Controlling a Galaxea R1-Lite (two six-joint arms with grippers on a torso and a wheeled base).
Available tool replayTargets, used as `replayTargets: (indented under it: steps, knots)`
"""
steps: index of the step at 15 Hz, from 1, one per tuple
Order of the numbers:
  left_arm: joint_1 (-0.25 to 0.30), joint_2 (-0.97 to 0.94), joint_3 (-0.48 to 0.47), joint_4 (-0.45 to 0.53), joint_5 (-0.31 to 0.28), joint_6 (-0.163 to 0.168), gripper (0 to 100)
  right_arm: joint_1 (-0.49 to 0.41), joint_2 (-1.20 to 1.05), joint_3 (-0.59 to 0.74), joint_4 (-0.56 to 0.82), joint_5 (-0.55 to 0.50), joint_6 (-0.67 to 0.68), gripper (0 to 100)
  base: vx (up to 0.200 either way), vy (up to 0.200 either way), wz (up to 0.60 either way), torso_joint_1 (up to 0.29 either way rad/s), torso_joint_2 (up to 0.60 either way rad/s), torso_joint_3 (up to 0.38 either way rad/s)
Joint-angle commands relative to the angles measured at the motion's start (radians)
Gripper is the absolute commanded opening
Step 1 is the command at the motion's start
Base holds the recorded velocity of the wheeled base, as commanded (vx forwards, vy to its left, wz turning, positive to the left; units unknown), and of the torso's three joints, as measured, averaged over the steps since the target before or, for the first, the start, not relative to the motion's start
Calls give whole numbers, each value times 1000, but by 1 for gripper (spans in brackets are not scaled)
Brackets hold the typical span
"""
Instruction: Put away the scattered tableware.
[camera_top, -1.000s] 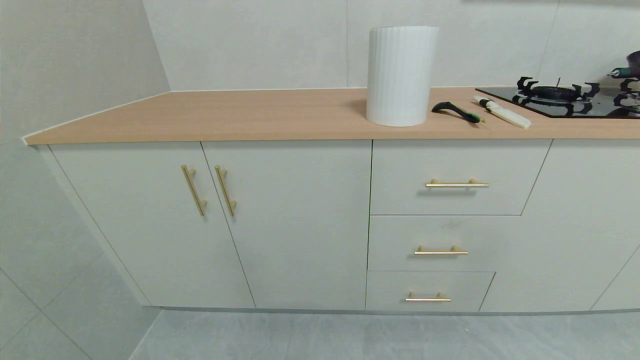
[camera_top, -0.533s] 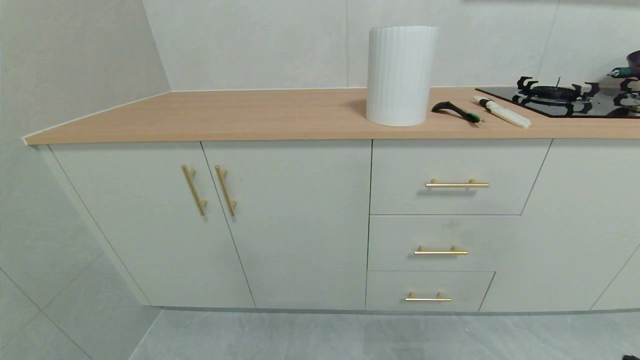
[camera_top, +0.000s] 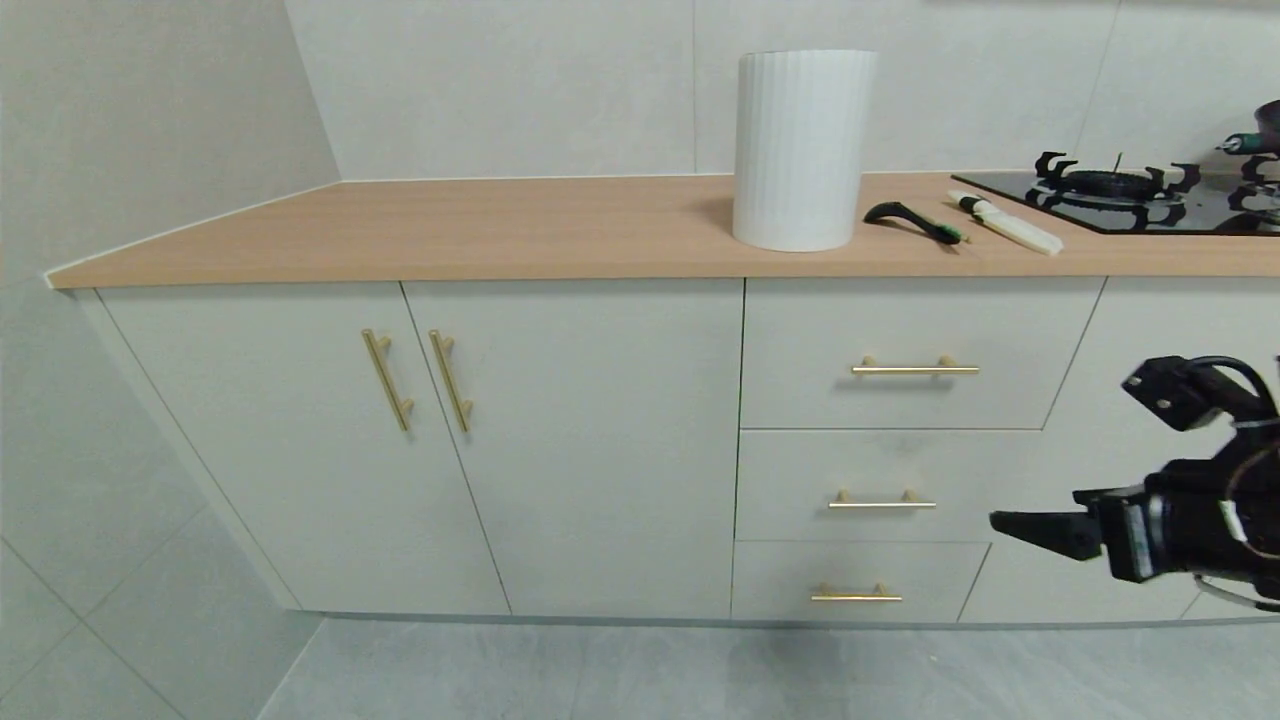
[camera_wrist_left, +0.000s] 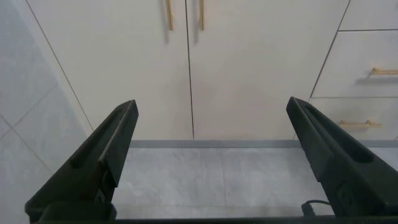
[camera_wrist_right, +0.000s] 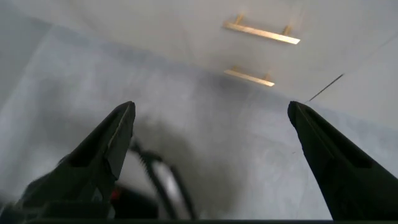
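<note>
Cabinet run (camera_top: 600, 450): two doors at left, three drawers at right, all closed. Wooden countertop (camera_top: 450, 230) above it. Gas hob (camera_top: 1110, 190) is set into the countertop at far right. A tall white ribbed container (camera_top: 800, 150) stands upright on the counter near its front edge.

Right gripper (camera_top: 1005, 524) is low, in front of the drawer column, well below the counter; jaws wide apart, holding nothing. Left gripper (camera_wrist_left: 211, 106) faces the foot of the doors and the floor; jaws likewise wide apart.

Tableware lies on the counter between container and hob: a white-bladed utensil (camera_top: 1005, 223) near the hob, and a black-handled utensil (camera_top: 905, 218) just beside the container.
</note>
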Motion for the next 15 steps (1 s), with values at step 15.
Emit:
replayTargets:
  steps: [15]
  knots:
    - [0,0,0,1,0,0,100,7,862,-191,-671,-274,98,100,0,0,0,0,0,0]
